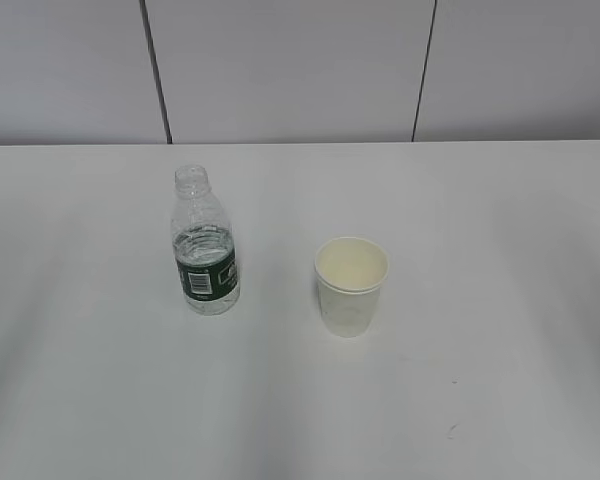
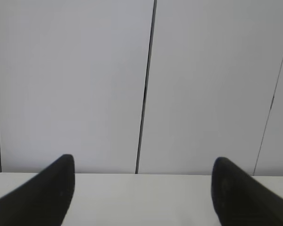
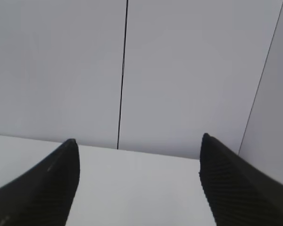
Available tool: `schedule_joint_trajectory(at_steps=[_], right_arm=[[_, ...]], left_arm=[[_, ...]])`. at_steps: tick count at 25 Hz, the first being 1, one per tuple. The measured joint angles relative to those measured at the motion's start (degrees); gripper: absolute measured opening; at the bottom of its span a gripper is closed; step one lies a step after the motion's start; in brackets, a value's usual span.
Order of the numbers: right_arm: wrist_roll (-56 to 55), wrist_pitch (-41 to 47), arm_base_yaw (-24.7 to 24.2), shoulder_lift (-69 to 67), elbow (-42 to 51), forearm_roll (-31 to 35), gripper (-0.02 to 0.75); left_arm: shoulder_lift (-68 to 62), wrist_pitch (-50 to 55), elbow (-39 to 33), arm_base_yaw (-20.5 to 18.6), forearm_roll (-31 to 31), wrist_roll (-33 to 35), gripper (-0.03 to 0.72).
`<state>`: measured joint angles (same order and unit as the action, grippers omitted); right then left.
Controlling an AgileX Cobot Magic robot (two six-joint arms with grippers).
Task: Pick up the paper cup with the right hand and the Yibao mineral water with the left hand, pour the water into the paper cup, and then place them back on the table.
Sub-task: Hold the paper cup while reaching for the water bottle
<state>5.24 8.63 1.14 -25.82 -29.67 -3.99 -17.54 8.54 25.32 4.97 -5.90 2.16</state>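
Standing upright mid-worktop point(image 1: 500, 400), bottle point(image 1: 206, 250) left of cup point(image 1: 351, 285), matching the spread, empty left tool point(image 2: 142, 188) and right tool point(image 3: 137, 181).

Clear ribbed plastic bottle point(image 1: 206, 245), matt white paper cup point(image 1: 351, 285), smooth white matt table point(image 1: 500, 230).

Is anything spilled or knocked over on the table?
No. The Yibao mineral water and the paper cup both stand upright and apart on the table, with no puddle. The bottle has no cap.
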Motion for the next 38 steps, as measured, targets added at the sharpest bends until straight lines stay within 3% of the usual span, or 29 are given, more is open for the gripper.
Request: schedule_joint_trajectory(at_steps=[5,22,28,38], right_arm=[[0.09,-5.82,0.00,-7.86,0.00,0.00,0.587],[0.09,-12.05,0.00,-21.72,0.00,-0.22,0.587],[0.09,-21.67,0.00,-27.47,4.12,-2.67,0.587],[-0.80,-32.52,0.00,-37.05,6.44,-7.99,0.587]], left_arm=[[-10.04,-5.11,-0.10,0.00,-0.58,0.04,0.544],[-34.02,-18.03,-0.10,0.00,0.29,0.04,0.541],[-41.38,-25.71,-0.10,0.07,1.34,0.04,0.541],[-53.71,-34.78,-0.10,8.41,2.34,0.04,0.541]])
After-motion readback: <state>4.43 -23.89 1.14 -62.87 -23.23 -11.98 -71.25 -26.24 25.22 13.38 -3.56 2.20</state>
